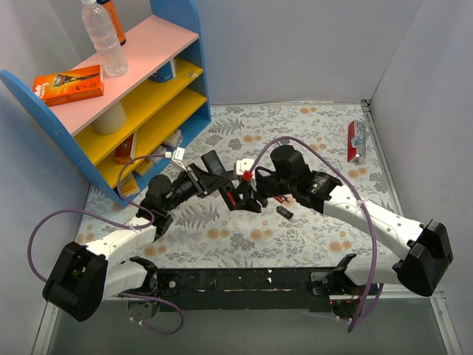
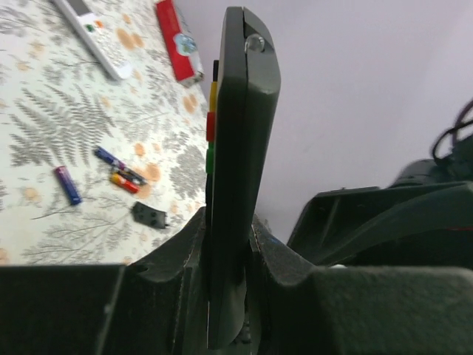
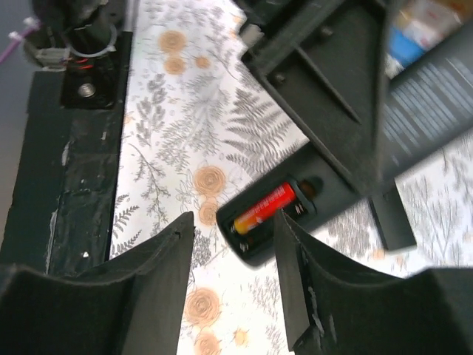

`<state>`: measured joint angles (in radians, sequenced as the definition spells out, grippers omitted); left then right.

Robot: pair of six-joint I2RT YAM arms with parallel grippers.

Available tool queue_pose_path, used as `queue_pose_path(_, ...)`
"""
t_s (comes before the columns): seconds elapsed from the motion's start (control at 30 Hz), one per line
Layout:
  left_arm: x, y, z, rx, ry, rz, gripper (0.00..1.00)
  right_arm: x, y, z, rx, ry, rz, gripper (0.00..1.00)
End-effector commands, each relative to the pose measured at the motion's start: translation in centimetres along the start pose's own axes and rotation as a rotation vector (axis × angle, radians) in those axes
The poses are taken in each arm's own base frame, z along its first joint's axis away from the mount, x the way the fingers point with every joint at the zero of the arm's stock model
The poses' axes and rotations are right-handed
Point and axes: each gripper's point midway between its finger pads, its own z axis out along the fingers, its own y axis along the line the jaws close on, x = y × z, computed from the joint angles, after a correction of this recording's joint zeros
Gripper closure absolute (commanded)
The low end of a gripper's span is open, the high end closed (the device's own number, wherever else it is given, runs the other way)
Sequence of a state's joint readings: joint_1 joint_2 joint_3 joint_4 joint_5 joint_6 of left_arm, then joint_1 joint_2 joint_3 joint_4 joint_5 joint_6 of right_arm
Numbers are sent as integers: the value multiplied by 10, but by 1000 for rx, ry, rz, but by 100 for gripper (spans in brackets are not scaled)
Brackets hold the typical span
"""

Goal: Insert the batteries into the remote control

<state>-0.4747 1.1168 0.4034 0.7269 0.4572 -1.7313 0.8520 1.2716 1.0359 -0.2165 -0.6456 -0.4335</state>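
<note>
Right now the left pincer [image 2: 230, 240] is pressed tight on the one long black remote control [image 2: 240, 111], pinching it on edge above the table [image 1: 310, 126]. In the left wrist view a row of yellow, red and green buttons runs down its 9 o'clock side. In the top view it hangs near the middle of the flowered cloth, between the two arms.

The right pincer [image 3: 235, 222] is spread, with nothing between its two fingers [image 3: 155, 274]. It hovers just beside the open end of the remote control, where one red-and-orange battery [image 3: 264, 210] lies in the uncovered bay.

At 9 o'clock from the held remote control, in the left wrist view, the loose batteries [image 2: 68, 185] lie on the cloth. One purple-blue one lies by itself. Near it, toward 3 o'clock, is a tight bunch holding one more purple-blue one and one red-and-yellow one. That makes three for certain; whether a fourth, darker one lies inside the bunch I cannot tell.

One small black lid [image 2: 150, 215] lies at 5 o'clock from that bunch. One white remote [image 2: 92, 33] lies toward 11 o'clock, with one red packet [image 2: 177, 41] near it at 3 o'clock.

In the top view one blue shelf [image 1: 185, 18] stands at 10 o'clock. Its pink top carries one clear bottle [image 1: 103, 37] and one orange box [image 1: 70, 85].
</note>
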Motion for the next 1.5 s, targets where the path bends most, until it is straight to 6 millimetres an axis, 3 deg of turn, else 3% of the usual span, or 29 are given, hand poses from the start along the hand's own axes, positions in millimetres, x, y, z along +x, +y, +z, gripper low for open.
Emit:
queue_pose_path(0.0, -4, 36, -8, -142, -73, 67, 100, -2, -27, -22, 247, 19, 148, 45)
queue_pose_path(0.07, -3, 46, -11, -172, -85, 69, 100, 11, -38, -34, 337, 52, 209, 45)
queue_pose_path(0.13, 2, 56, -15, -198, -83, 63, 100, 38, -48, -45, 448, 117, 309, 47)
queue_pose_path(0.27, 6, 55, -16, -175, -77, 54, 100, 91, -63, -70, 600, 225, 486, 53)
queue_pose_path(0.47, 11, 54, -17, -149, -70, 35, 100, 170, -60, -82, 694, 482, 667, 60)
queue_pose_path(0.57, 12, 51, -17, -135, -66, 31, 100, 191, -64, -84, 744, 556, 709, 62)
queue_pose_path(0.93, 12, 49, -17, -128, -65, 27, 100, 226, -72, -77, 756, 703, 739, 72)
queue_pose_path(1.47, 13, 51, -16, -132, -61, 23, 100, 238, -99, -70, 812, 746, 718, 73)
